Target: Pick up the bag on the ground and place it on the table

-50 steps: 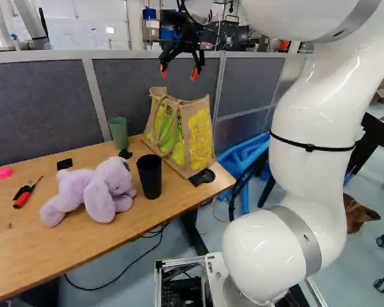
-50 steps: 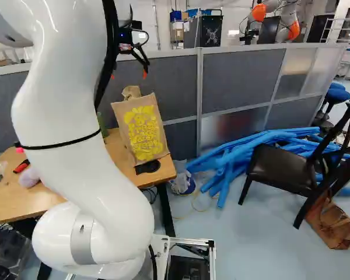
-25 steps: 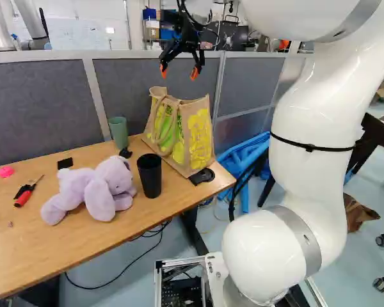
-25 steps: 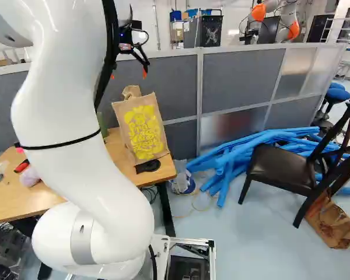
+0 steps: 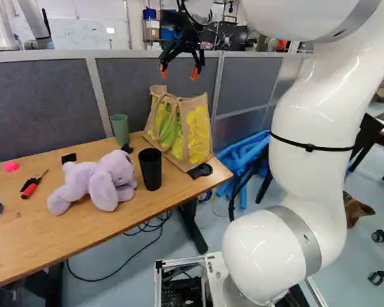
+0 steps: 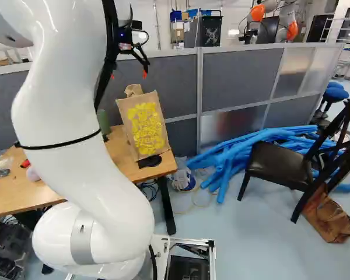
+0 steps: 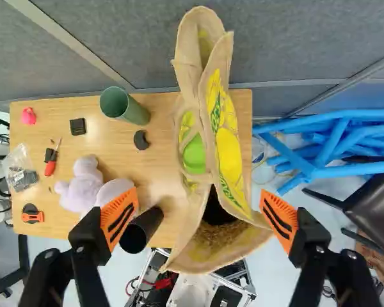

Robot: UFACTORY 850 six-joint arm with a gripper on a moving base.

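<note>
Bag is standing on the table, claw is hanging empty above it

So my claw [image 5: 179, 75] is hovering over the shopping bag [image 5: 197, 134], fingers spread wide and gripping nothing; the left base view is showing a gap between them and the bag. The bag is standing upright by the right edge of the table [image 5: 83, 230], its open mouth facing up. The purple plush [image 5: 93, 182] and black cup [image 5: 150, 169] are sitting nearer the front edge, both off to the left of it.

If that's the bag the task is meaning, I'm calling the placing done, with only backing the arm away left. One catch: what's looking like a brown bag [image 6: 329, 219] is lying on the floor by the chair [image 6: 280, 166], so I'm not totally certain.
</note>
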